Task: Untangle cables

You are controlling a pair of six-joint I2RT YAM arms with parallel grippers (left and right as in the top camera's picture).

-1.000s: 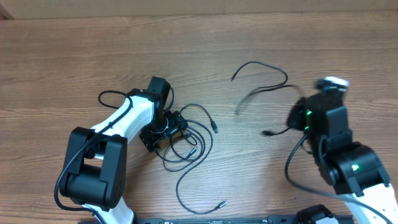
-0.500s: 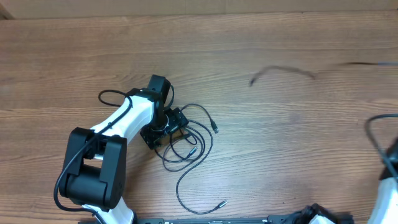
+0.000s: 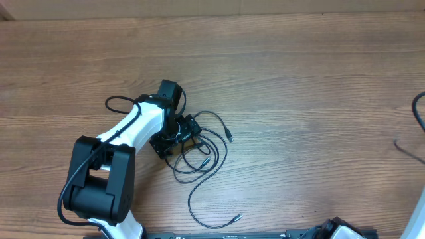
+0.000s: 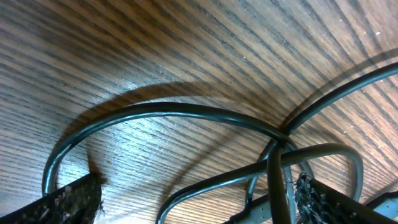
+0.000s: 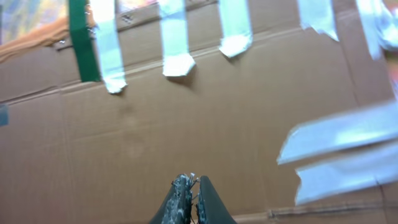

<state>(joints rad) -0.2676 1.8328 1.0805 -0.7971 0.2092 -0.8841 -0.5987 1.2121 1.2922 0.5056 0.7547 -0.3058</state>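
Observation:
A loose tangle of thin black cables [image 3: 207, 154] lies on the wooden table just right of my left gripper [image 3: 180, 135]. One long loop trails down to a metal plug end [image 3: 237, 216]. In the left wrist view the cable loops [image 4: 186, 111] cross between my left gripper's [image 4: 199, 198] wide-apart fingers, which stand open close above the wood. My right gripper [image 5: 191, 182] is shut, lifted and pointing at a cardboard wall. It is off the right edge of the overhead view, where only a thin dark cable piece [image 3: 406, 147] shows.
The wooden table [image 3: 299, 60] has a cardboard wall behind it, with white and green tape strips [image 5: 106, 43]. A thick black robot cable [image 3: 418, 109] loops at the right edge. The left arm's own cable [image 3: 116, 101] loops at its left.
The right arm swung away to the right and out of the overhead view, taking the separate cable with it off the table's right half. The left arm and the tangle have not moved.

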